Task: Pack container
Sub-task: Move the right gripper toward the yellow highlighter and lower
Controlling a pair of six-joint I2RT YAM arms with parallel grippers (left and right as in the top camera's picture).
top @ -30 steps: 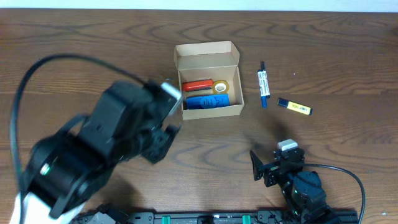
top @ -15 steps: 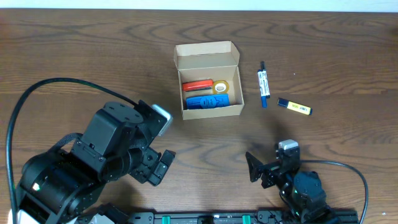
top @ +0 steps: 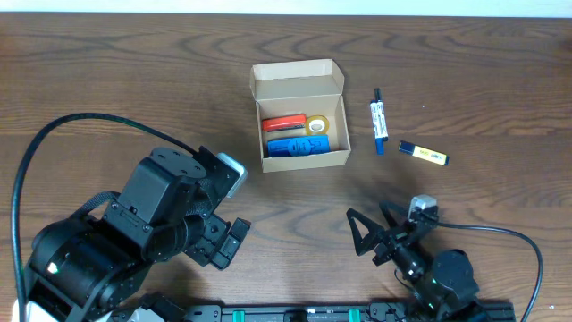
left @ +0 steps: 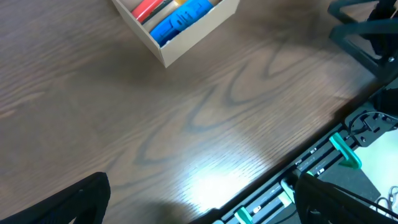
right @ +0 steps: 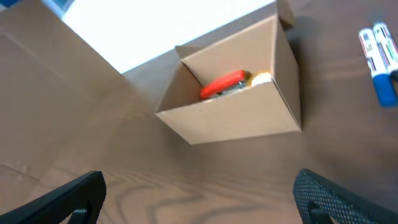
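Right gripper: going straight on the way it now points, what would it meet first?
Probably the near wall of the cardboard box, centred ahead of the right gripper in its wrist view; only bare table lies between.

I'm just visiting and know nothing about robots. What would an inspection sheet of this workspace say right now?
Surface: wooden table, dark grain, no spills seen.
Job's things: cardboard box open, flap standing at its far side; inside lie a red item, a tape roll and a blue item.
Still unpacked: two markers and yellow highlighter lie on the table to the right of the box, apart from it.
Grippers: left gripper and right gripper both have jaws open, holding nothing.
Cables: black cable arcs over the left arm; second cable trails from the right arm.
Surroundings: rail with green clips along the near edge; otherwise nothing seen.
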